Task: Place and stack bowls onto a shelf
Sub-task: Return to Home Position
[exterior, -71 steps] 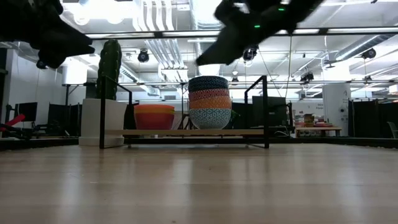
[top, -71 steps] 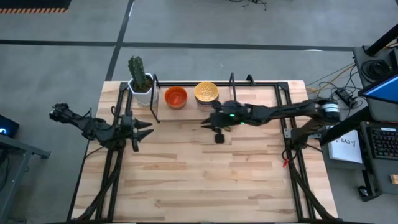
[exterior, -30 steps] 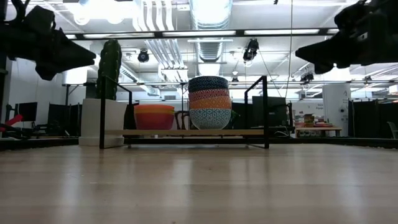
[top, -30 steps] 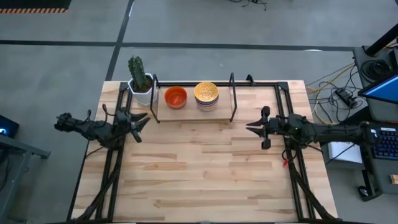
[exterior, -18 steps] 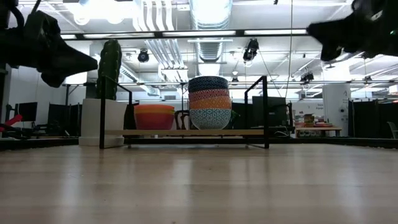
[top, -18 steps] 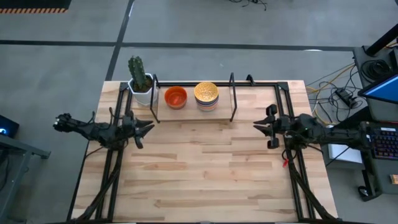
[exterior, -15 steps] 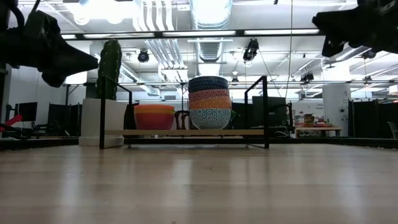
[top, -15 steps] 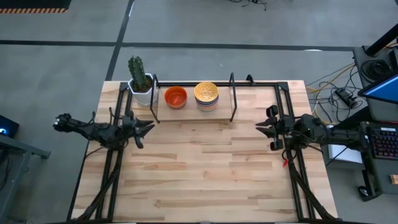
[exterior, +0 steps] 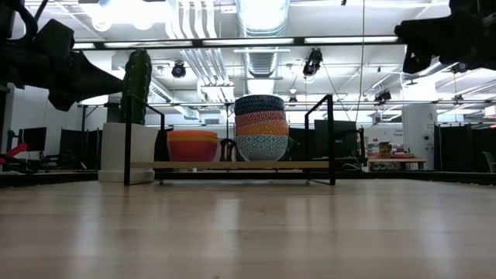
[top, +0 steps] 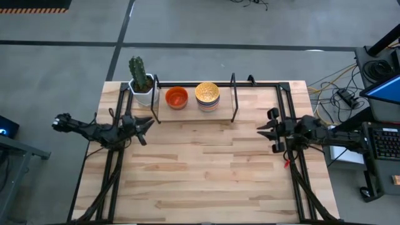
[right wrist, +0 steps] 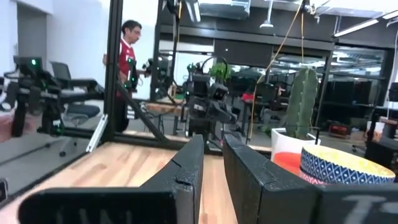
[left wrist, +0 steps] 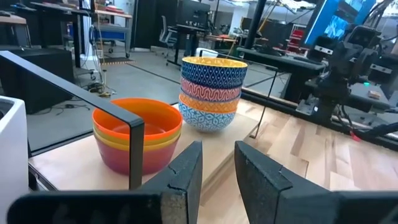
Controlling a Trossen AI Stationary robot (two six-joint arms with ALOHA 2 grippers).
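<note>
1. One large hall lies beyond the table, with ceiling ducts, strip lights and desks. In the right wrist view a person [right wrist: 127, 56] in a red top stands far off.
2. One wooden table [top: 206, 181] carries everything, and its front and middle are bare boards.
3. Two dark arms reach in from the table's side edges, well apart from each other and from the bowls. The left gripper [top: 147, 125] hangs above the left edge, near the shelf's left end. Its fingers [left wrist: 185, 177] stand a narrow slit apart and hold nothing.
4. The right gripper [top: 262, 129] hangs above the right edge. Its fingers [right wrist: 186, 168] are likewise only slightly parted, with nothing between them.
5. The shelf [top: 187, 116], a light board in black rails, runs along the far edge.
6. A cactus [top: 138, 70] in a white pot [top: 143, 95] stands just beside the shelf's left end, on the table.
7. Four patterned bowls [exterior: 261, 128] are stacked at the shelf's middle. A blue-and-white one is at the bottom and a dark blue one with a yellow inside is on top.
8. A lower stack [exterior: 192, 146] sits just to their left. It shows an orange rim, a yellow band below that and a reddish base.
</note>
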